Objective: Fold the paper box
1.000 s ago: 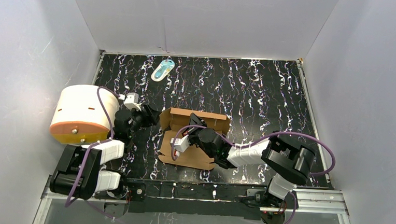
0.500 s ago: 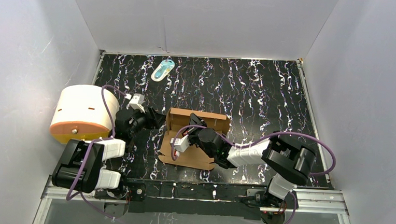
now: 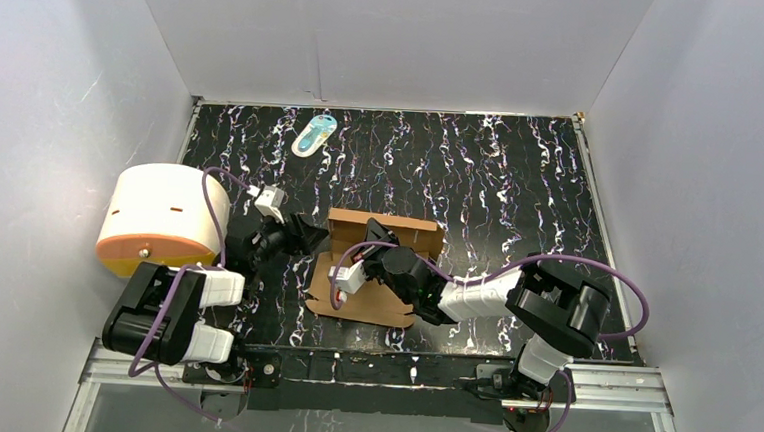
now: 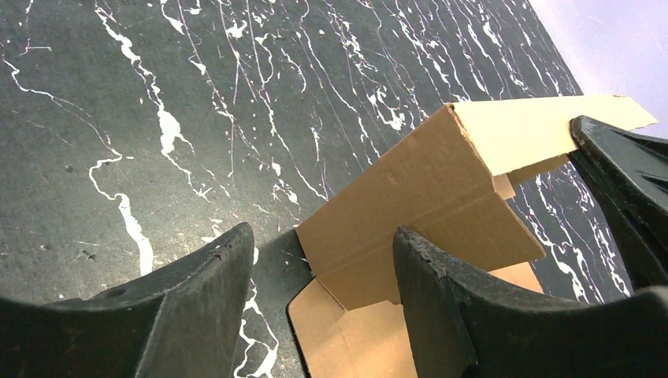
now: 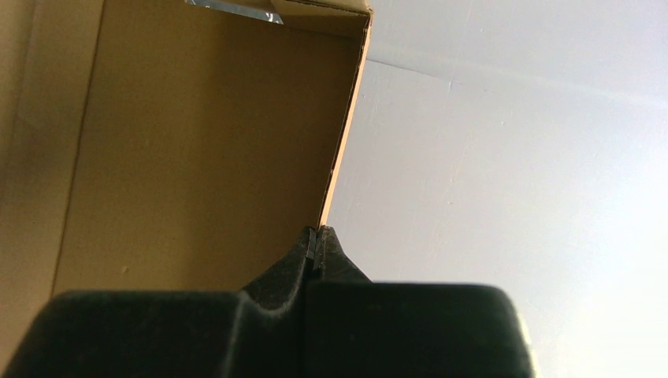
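The brown paper box [image 3: 385, 228] lies mid-table, partly folded: a back wall stands upright and a flat panel [image 3: 367, 305] lies toward me. My left gripper [image 3: 317, 236] is open at the box's left end. In the left wrist view the open gripper's right finger presses against the box's left side flap. My right gripper [image 3: 377, 234] reaches over the flat panel to the upright wall. In the right wrist view the gripper [image 5: 316, 239] is shut on the edge of a standing cardboard panel [image 5: 197, 157].
A large white-and-orange cylinder [image 3: 162, 218] lies at the left, close beside my left arm. A small teal-white packet [image 3: 314, 134] lies near the back wall. White walls enclose the black marbled table [image 3: 520, 184] on three sides.
My left gripper has moved right, from beside the cylinder to the box's left corner. The right gripper and the rest of the box have stayed in place, but the box's left side flap has been pushed inward.
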Robot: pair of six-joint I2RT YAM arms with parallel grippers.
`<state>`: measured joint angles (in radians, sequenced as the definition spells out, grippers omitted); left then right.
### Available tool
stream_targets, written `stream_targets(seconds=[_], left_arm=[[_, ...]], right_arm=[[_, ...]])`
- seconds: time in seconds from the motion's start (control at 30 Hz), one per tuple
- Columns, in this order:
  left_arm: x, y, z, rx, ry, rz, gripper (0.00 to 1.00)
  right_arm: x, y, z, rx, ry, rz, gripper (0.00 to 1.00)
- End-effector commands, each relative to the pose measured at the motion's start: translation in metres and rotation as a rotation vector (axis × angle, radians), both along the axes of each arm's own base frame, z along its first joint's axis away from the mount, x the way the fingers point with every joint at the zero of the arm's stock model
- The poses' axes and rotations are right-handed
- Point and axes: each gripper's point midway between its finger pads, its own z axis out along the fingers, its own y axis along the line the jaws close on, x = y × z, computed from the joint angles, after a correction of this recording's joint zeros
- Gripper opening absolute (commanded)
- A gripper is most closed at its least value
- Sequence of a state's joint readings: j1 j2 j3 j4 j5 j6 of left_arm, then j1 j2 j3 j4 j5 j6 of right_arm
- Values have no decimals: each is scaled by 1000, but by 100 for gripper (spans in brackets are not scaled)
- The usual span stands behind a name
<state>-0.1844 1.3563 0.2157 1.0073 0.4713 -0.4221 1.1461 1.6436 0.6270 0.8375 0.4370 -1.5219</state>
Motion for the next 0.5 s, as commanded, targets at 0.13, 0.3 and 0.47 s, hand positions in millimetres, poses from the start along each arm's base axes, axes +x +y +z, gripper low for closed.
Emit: stream_targets(seconds=[0.13, 0.3, 0.47], left_arm=[[-2, -18, 12, 25, -108, -86, 63], [-1, -26, 8, 46, -126, -107, 63], [3, -30, 12, 51, -162, -104, 61]], right_arm=[[-11, 11, -11, -35, 59, 64, 0], [-13, 12, -16, -45, 79, 74, 0], [-15, 13, -21, -53, 111, 81, 0]])
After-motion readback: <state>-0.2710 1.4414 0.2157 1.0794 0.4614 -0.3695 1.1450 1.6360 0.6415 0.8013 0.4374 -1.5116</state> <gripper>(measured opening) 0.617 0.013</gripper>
